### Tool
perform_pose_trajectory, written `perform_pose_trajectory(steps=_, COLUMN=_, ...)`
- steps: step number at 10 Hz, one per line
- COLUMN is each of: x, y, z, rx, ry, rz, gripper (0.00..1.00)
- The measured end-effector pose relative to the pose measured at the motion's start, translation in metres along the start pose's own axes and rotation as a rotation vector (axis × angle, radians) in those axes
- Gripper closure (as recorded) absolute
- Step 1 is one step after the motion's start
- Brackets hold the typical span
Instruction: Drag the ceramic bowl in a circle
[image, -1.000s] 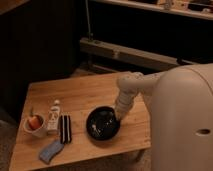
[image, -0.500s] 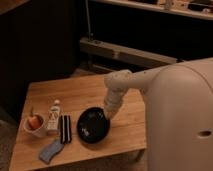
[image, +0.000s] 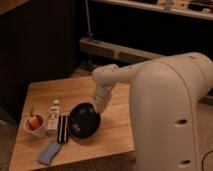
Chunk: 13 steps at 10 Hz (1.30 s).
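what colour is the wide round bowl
The round ceramic bowl is glossy black in the camera view; the gripper is at its right rim.

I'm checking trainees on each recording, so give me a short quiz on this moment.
1. True or false: the gripper is at the rim of the ceramic bowl, on the side away from the white cup.
2. In the camera view, where does the blue item lie relative to the bowl? A) front-left B) right C) behind
3. Fill in: the white cup holds something ____ in colour.

Key: 1 true; 2 A; 3 orange.
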Motion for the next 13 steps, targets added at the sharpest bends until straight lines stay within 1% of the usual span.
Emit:
perform_pose_trajectory(steps=2, x=-0.019, y=-0.01, z=-0.003, rx=0.004, ry=-0.006, rz=0.008, gripper=0.86)
perform_pose_trajectory(steps=3, x=-0.034, y=-0.016, z=-0.003, rx=0.006, ry=-0.008, rz=0.016, gripper=0.86)
perform_pose_trajectory(steps=5, x=-0.044, y=-0.026, z=0.0, rx=0.006, ry=-0.002, rz=0.04, gripper=0.86)
perform_pose_trajectory(steps=6, x=-0.048, y=-0.035, z=0.003, rx=0.008, ry=0.005, rz=0.061, gripper=0.86)
perform_pose_trajectory(steps=7, x=-0.048, y=-0.049, z=0.011, rx=0.01, ry=0.017, rz=0.097, gripper=0.86)
perform_pose_trajectory(steps=9, x=-0.037, y=-0.074, z=0.023, rx=0.016, ry=0.043, rz=0.156, gripper=0.86)
perform_pose_trajectory(steps=10, x=-0.026, y=-0.091, z=0.028, rx=0.02, ry=0.058, rz=0.196, gripper=0.86)
perform_pose_trajectory(steps=11, x=-0.019, y=-0.102, z=0.03, rx=0.023, ry=0.065, rz=0.22, gripper=0.86)
perform_pose_trajectory(steps=13, x=0.007, y=-0.135, z=0.032, rx=0.034, ry=0.082, rz=0.29, gripper=0.86)
